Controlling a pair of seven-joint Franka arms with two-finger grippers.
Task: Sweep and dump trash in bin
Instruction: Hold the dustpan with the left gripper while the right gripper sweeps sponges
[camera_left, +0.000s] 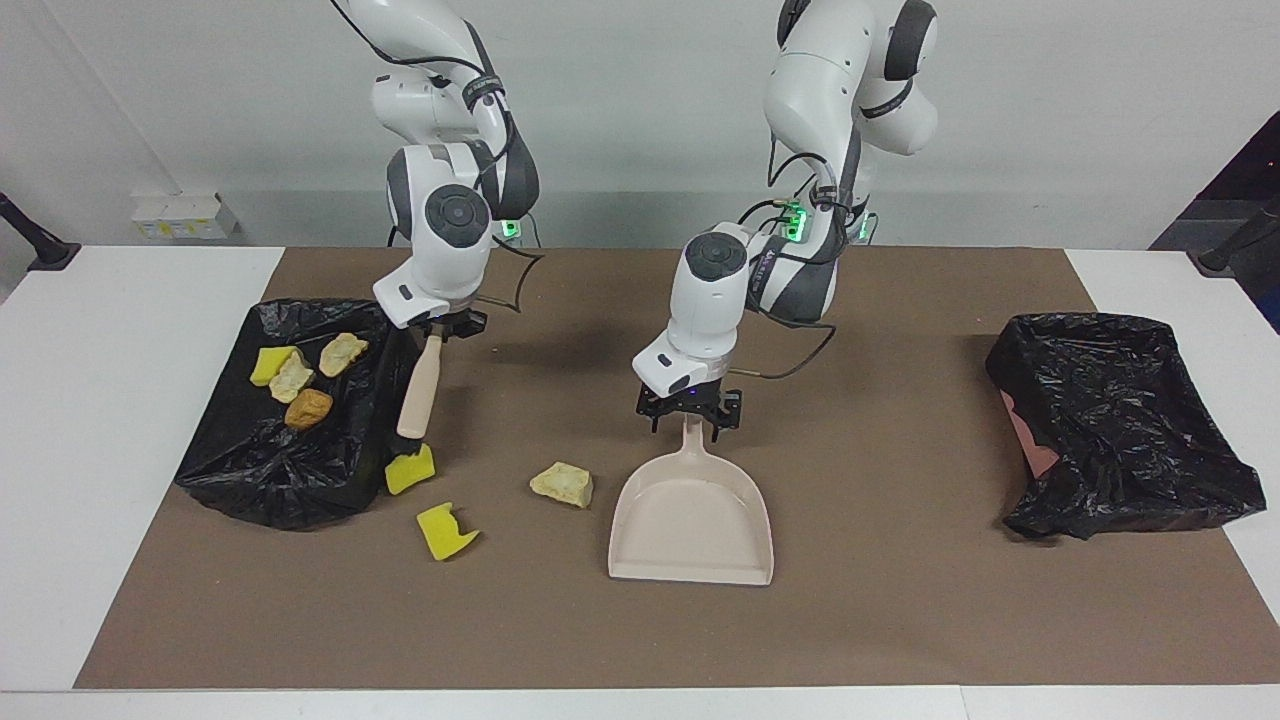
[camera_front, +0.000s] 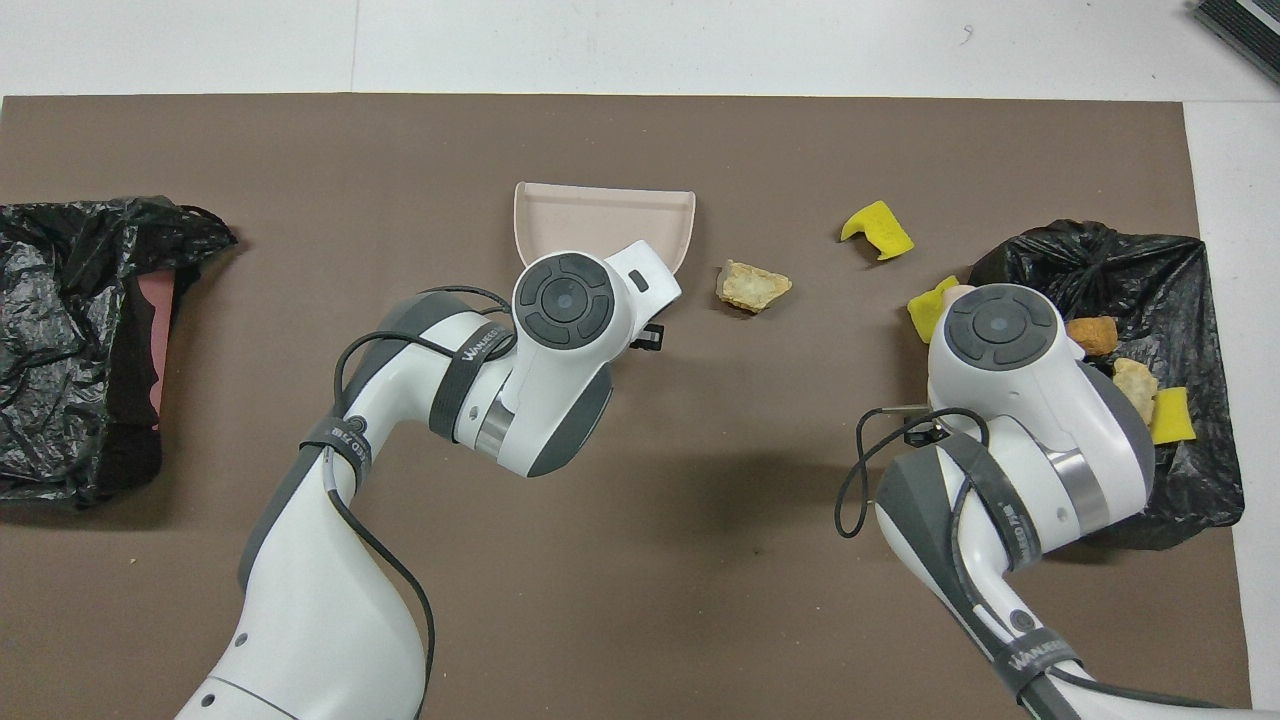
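— Looking for the trash (camera_left: 291, 377). Counted how many scraps?

— Seven. Going by the facing view: four on the crumpled black bag (camera_left: 290, 470), at nine o'clock on the worktop (camera_left: 100, 450). Namely a small yellow sponge bit (camera_left: 268, 365), two pale crusty chunks (camera_left: 343, 353) and a golden-brown lump (camera_left: 309, 408), bread-like and rounded.

— And off the bag?

— Three, down on the brown mat (camera_left: 900, 600). First a bright yellow sponge wedge (camera_left: 410, 469), just beside the bag at its five o'clock. Then a notched yellow sponge piece (camera_left: 445, 532), at five o'clock from the wedge. Last a pale beige chunk (camera_left: 562, 484), rough and crumbly, near the dustpan (camera_left: 690, 520) at its ten o'clock, not touching.

— Right tool (camera_left: 440, 328)?

— Clamped tight on the top of the beige brush (camera_left: 418, 385), over the bag's edge. Brush hanging slightly tilted, dark bristles down at twelve o'clock of the sponge wedge. Touching it or not, cannot tell.

— Left tool (camera_left: 688, 415)?

— Down at the tip of the dustpan's handle, at the pan's twelve o'clock. Still open, not yet gripping. Dustpan flat on the mat, mouth toward six o'clock.

— Bin?

— Black-lined bin (camera_left: 1120, 420) at three o'clock, pinkish wall showing, well apart from every scrap.
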